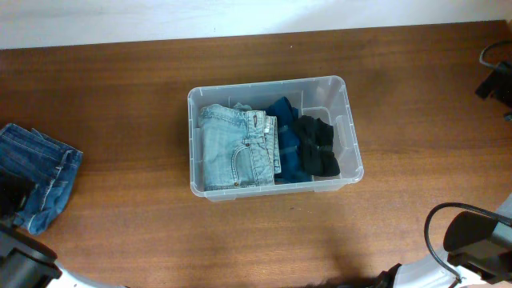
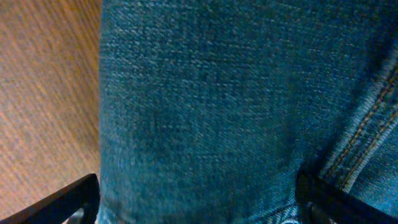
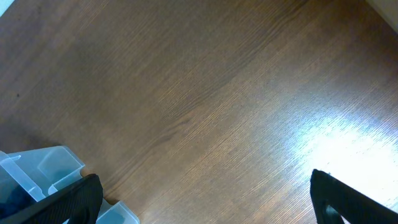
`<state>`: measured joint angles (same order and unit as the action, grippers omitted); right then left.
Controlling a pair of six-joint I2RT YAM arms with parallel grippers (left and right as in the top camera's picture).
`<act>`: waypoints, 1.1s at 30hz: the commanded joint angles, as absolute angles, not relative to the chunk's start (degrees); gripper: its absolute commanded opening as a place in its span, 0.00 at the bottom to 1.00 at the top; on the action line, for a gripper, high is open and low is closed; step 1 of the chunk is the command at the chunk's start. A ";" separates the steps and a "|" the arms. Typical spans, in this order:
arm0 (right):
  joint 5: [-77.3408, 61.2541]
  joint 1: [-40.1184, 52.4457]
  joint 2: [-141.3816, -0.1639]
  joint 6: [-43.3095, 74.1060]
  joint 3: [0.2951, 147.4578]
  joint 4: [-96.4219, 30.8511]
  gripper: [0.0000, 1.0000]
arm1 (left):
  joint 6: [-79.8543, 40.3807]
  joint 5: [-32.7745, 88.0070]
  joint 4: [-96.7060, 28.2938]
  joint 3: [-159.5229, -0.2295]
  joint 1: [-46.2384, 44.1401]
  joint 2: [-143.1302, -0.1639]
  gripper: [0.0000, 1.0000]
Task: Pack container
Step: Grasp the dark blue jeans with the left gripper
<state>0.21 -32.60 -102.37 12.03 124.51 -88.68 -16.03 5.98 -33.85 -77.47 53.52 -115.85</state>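
Wooden table [image 1: 120, 96] carries the container [image 1: 268, 82] at its centre, 3 garments [image 1: 232, 148] inside, while the folded dark jeans [image 1: 48, 172] lie well apart at the left edge (seemingly the next piece to pack). To lift them well, I judge the left gripper [image 2: 199, 208] should sink around a thick fold before closing; it hangs just over the denim, fingers spread wide. The right gripper [image 3: 205, 199], likewise spread and empty, hovers over bare wood beside a container corner.

The brown wooden table [image 1: 120, 96] carries a clear container [image 1: 264, 84], standing near its middle. Well to the left of the container, by the table's left edge, lie folded dark blue jeans [image 1: 40, 172].
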 commanded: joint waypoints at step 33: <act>0.69 -32.69 -102.37 12.25 124.38 -88.73 0.99 | -15.29 22.94 -51.92 -87.94 53.25 -123.52 0.01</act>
<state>0.21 -32.60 -102.39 12.03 124.51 -88.71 -15.46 14.20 -47.81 -87.18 53.89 -120.25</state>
